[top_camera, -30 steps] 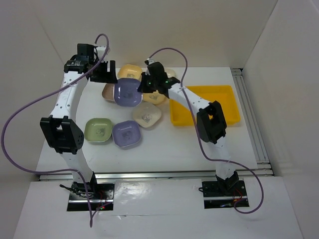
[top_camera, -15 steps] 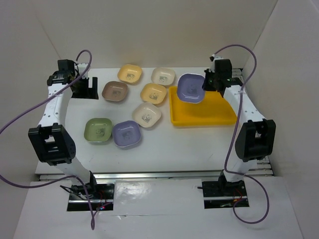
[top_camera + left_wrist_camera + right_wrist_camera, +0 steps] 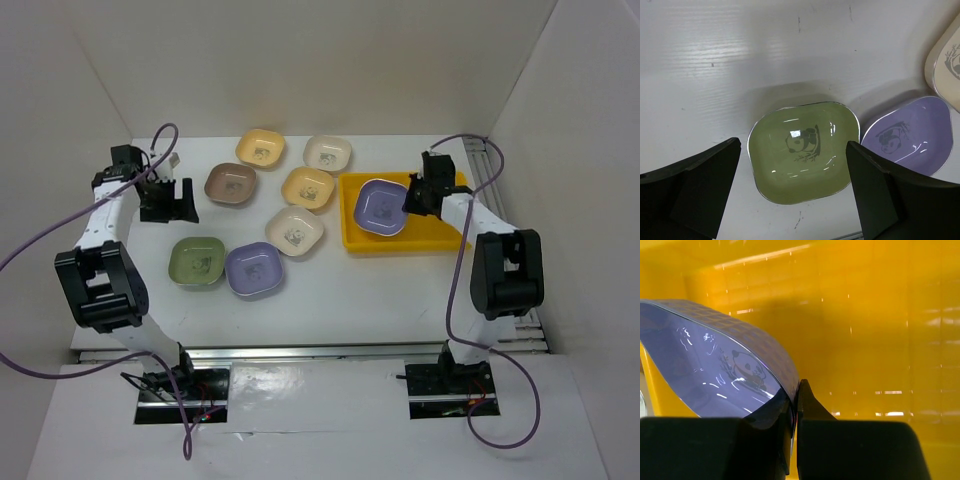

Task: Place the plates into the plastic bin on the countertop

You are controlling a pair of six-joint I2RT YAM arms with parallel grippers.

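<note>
Right gripper (image 3: 412, 197) clamped on lavender plate (image 3: 381, 207) rim, yellow bin (image 3: 445, 240) beneath. Left gripper (image 3: 172, 202) spread wide, empty; green plate (image 3: 800, 150) ahead.

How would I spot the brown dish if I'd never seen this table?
Find the bright yellow plastic bin on the right of the white countertop, then look left to the cluster of small rounded-square dishes. The brown dish sits on its left side, behind the green dish. It is the only brown one; its neighbours are green or yellow-orange.

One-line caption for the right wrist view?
Right gripper clamps the rim of a tilted lavender plate over the yellow plastic bin.
</note>
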